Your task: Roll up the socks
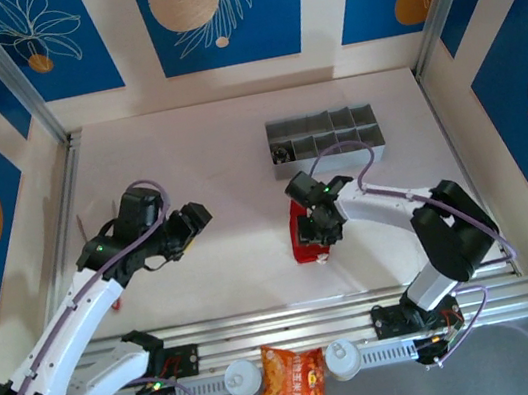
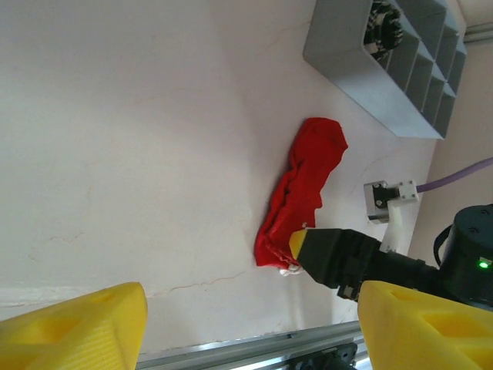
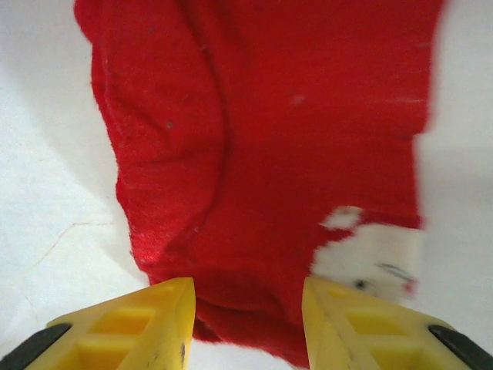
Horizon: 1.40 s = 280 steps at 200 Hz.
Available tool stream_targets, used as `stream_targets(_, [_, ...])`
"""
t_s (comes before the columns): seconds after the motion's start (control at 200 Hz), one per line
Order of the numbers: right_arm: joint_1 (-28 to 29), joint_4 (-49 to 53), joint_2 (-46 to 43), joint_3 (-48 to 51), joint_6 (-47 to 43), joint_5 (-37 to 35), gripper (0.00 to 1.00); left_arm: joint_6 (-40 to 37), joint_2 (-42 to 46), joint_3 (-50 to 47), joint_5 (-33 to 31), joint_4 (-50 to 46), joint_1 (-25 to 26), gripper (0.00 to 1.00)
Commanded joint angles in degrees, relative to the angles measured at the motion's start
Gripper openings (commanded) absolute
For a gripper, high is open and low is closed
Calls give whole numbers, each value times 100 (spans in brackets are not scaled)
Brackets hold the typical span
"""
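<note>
1. One red sock (image 1: 303,248) lies crumpled on the bench (image 1: 207,156), just toward three o'clock of centre.
2. We see the right jaws partly open, straddling its patterned end, not clamping it.
3. We see the left jaws wide open and empty, at nine o'clock.

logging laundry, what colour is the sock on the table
Red sock, small white face pattern; right wrist view shows it best.

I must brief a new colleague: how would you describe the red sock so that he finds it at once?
Start from the grey compartment tray at the far side of the table. Just nearer than it, under the right gripper, lies the red sock. It is the only red crumpled cloth, with a small white face pattern.
</note>
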<state>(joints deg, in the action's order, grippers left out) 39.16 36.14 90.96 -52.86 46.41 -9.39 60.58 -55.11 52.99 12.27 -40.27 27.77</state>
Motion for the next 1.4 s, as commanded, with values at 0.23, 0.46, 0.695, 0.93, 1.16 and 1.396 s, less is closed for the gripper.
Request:
stream_targets(0.23, [666,-969,1338,-862,346,816,40,156,820,-691,-134,-329,0,72])
stream_targets(0.46, [1212,-578,1859,-2288,244,874,42,295,1146,-885,-238,-593,0,71])
stream_targets(0.695, [1362,-1535,515,-1372,-1825,469,54,620,962,-1056,-19,-607,0,68])
stream_targets(0.93, [1604,-3201,-884,993,-6677,542,68,1069,749,-1221,239,-85,9,65])
stream_targets(1.16, [1428,-3573,-350,1103,-8322,195,70,1100,1123,-1406,169,459,9,68])
stream_targets(1.396, [1362,-3691,452,585,-8581,68,68,1179,2412,-1893,-420,822,9,67])
